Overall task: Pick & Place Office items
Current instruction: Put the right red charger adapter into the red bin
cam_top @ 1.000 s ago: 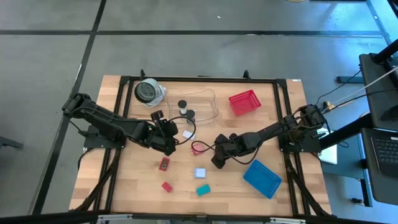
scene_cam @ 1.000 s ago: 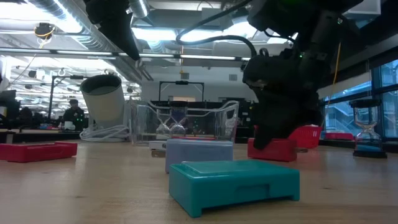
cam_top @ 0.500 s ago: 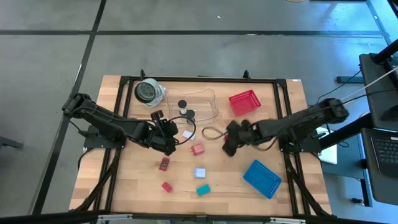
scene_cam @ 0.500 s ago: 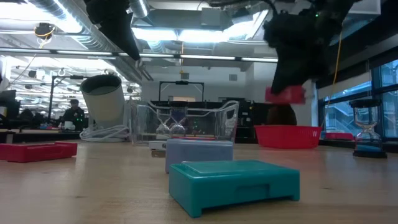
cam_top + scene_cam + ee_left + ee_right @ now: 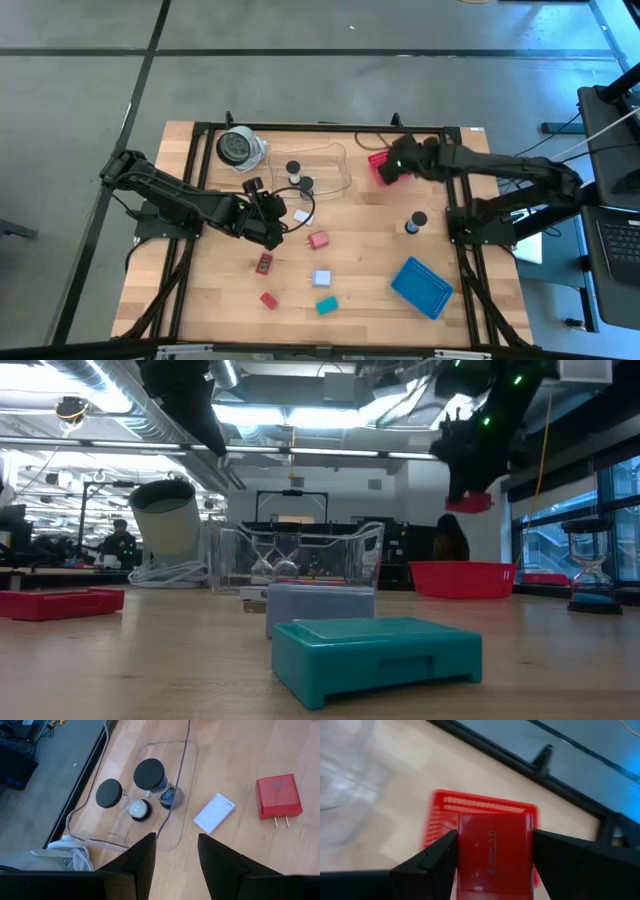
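Note:
My right gripper [image 5: 392, 166] is shut on a red block [image 5: 492, 851] and hangs above the red mesh basket [image 5: 445, 802] near the table's far edge. My left gripper [image 5: 276, 226] is open and hovers mid-table, touching nothing. Its wrist view shows a white block [image 5: 214, 813] and a red plug block [image 5: 278, 796] lying flat on the wood. Two black-capped cylinders [image 5: 150, 776] stand in a clear tray [image 5: 186, 755]. More red [image 5: 264, 263], pale-blue [image 5: 321, 278] and teal [image 5: 327, 305] blocks lie toward the near edge. A black cylinder [image 5: 415, 222] stands on the right. My right gripper pinches the red block by its two long sides [image 5: 461, 851], one finger on each. In the low view the block [image 5: 470, 503] sits at the finger ends, below the gripper. It is lifted clear, above the basket [image 5: 464, 577].
A round black-and-silver object [image 5: 236, 147] with white cable sits at the far left corner. An open blue tray lies near the right near corner. A black frame [image 5: 320, 127] borders the table. Bare wood shows between the basket and the blue tray.
My right gripper has lifted the red block off the middle of the table. It has carried the block up and toward the far right, and now holds it over the red basket. The left arm has kept still.

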Controlling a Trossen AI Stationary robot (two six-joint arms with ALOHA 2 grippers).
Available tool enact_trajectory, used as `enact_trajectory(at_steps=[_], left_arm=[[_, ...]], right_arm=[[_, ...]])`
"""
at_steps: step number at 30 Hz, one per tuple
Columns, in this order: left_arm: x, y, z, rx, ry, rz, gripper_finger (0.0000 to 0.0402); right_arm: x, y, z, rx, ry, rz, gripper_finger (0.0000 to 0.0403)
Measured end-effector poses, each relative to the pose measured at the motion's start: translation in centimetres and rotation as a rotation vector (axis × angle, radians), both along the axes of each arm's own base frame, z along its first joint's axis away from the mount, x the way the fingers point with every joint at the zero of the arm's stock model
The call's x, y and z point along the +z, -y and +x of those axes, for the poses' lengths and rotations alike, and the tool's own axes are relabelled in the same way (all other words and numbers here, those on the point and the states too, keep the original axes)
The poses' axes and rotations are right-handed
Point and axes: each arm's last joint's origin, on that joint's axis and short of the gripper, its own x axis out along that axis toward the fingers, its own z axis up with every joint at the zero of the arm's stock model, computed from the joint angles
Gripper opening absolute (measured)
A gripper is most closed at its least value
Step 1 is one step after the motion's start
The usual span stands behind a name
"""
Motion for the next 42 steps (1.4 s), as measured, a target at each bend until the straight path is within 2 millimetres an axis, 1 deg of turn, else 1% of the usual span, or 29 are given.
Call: enact_trajectory(at_steps=[4, 6, 9, 12, 16, 19, 33, 42], left_arm=[[0.0, 0.0, 0.0, 0.0, 0.0, 0.0, 0.0143], [0.0, 0.0, 0.0, 0.0, 0.0, 0.0, 0.0143], [0.0, 0.0, 0.0, 0.0, 0.0, 0.0, 0.0143], [0.0, 0.0, 0.0, 0.0, -0.001, 0.0, 0.0143], [0.0, 0.0, 0.0, 0.0, -0.001, 0.0, 0.0143], [0.0, 0.0, 0.0, 0.0, -0.001, 0.0, 0.0143], [0.0, 0.0, 0.0, -0.006, -0.006, 0.003, 0.0143], [0.0, 0.0, 0.0, -0.006, -0.006, 0.003, 0.0143]], right_arm=[[-1.4, 2.9, 0.2, -0.032, -0.061, 0.039, 0.0226], [-2.3, 4.0, 0.5, -0.03, -0.084, 0.064, 0.0227], [-3.7, 5.2, 1.3, -0.006, -0.097, 0.105, 0.0223], [-5.1, 5.9, 2.0, 0.006, -0.128, 0.131, 0.0219], [-6.7, 6.2, 2.4, 0.03, -0.181, 0.193, 0.0225], [-7.4, 6.2, 2.6, 0.043, -0.21, 0.211, 0.0226], [-8.9, 6.7, 3.1, 0.043, -0.244, 0.219, 0.0225], [-8.9, 6.6, 3.2, 0.046, -0.245, 0.218, 0.0226]])
